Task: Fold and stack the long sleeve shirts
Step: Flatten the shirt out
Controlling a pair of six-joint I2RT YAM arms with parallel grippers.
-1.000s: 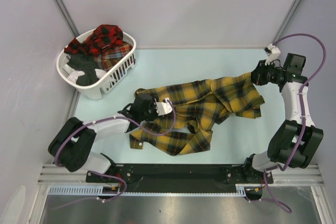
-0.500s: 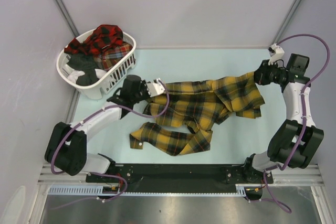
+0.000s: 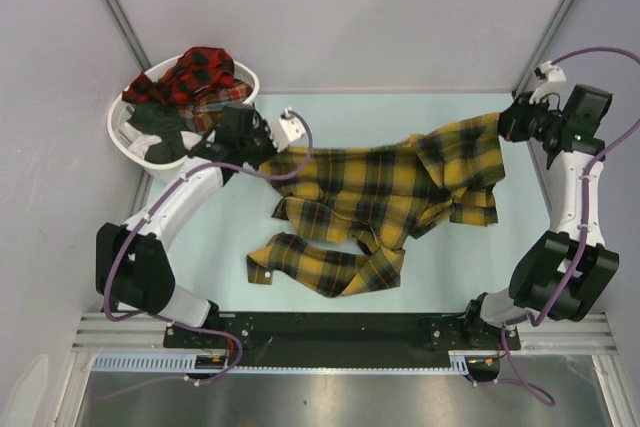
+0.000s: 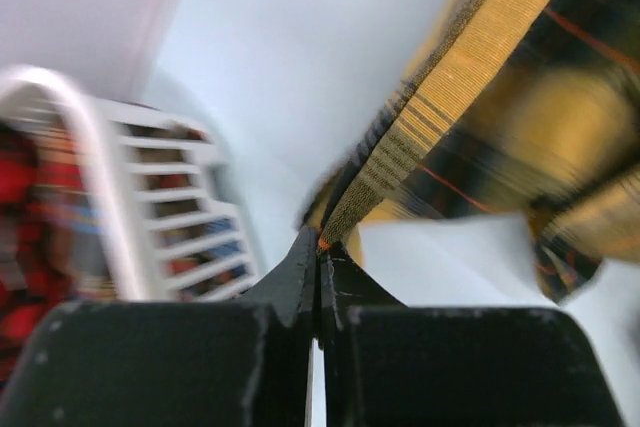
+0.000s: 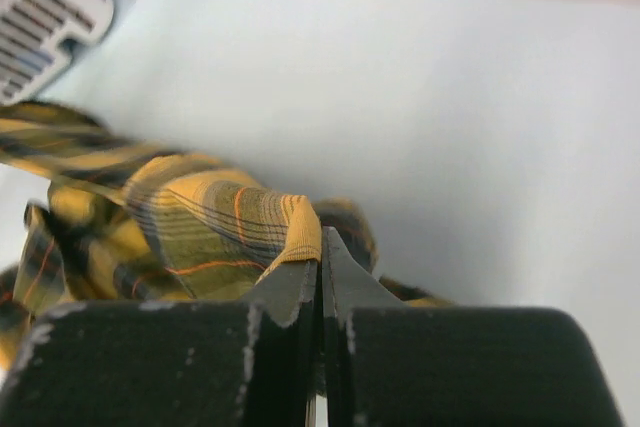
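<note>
Closed fingers of the left gripper [image 4: 320, 247] pinched an edge of the mustard-yellow shirt [image 3: 380, 187] beside the basket [image 3: 112, 125]; the right gripper [image 5: 321, 245] clamped its far corner. The shirt lay stretched across the table [image 3: 380, 112] (near part bunched), with red-and-black shirts [image 3: 200, 72] heaped in the basket.

The mustard-yellow plaid cloth shirt [image 3: 380, 187] is soft, matt woven fabric. At the edge nipped in the left claw [image 4: 320, 247], its ribbed weave shows thread by thread. The same cloth, creased and dull, sits folded between the tips of the right claw [image 5: 321, 247]. Both claws are matt black plastic, faintly scuffed along their edges. Beneath them the pale blue-green bench [image 3: 350, 117] looks smooth and matt. Left of the left claw, the white slatted plastic basket [image 4: 100, 182] has a slight sheen and holds a soft red-and-black plaid cloth shirt [image 3: 200, 69].
</note>
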